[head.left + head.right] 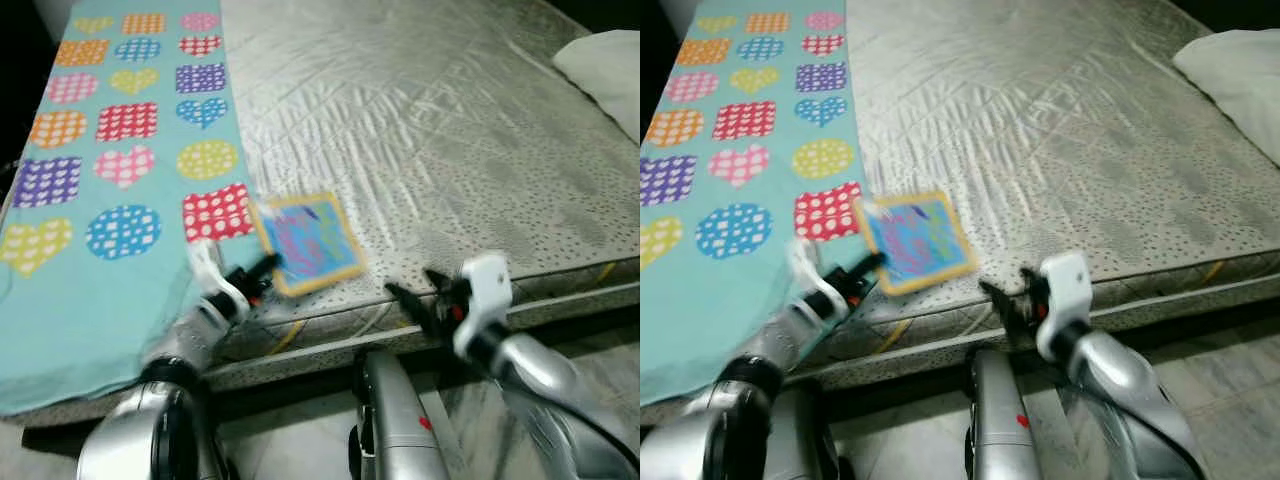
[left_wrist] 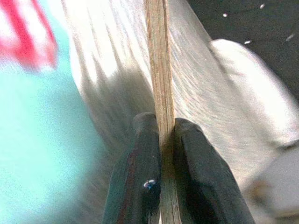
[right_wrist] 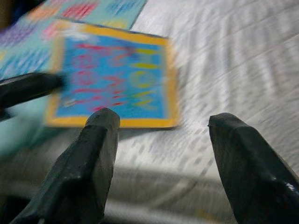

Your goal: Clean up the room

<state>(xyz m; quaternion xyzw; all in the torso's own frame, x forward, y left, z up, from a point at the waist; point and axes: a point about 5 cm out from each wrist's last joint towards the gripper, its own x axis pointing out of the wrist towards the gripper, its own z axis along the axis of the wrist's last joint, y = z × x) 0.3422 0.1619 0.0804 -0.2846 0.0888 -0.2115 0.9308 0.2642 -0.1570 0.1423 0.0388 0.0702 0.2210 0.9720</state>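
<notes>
A thin square book (image 1: 308,243) with a blue cover and yellow border hovers over the near edge of the bare mattress (image 1: 430,130). My left gripper (image 1: 268,268) is shut on its near corner; in the left wrist view the book's edge (image 2: 161,70) runs between the two black fingers (image 2: 140,172). My right gripper (image 1: 415,290) is open, a little to the right of the book and just off the mattress edge. The right wrist view has the book's cover (image 3: 117,79) beyond the open fingers (image 3: 91,163).
A teal cloth (image 1: 100,200) with coloured hearts and squares covers the left part of the mattress. A white pillow (image 1: 610,65) lies at the far right corner. Pale floor (image 1: 590,340) runs below the bed edge.
</notes>
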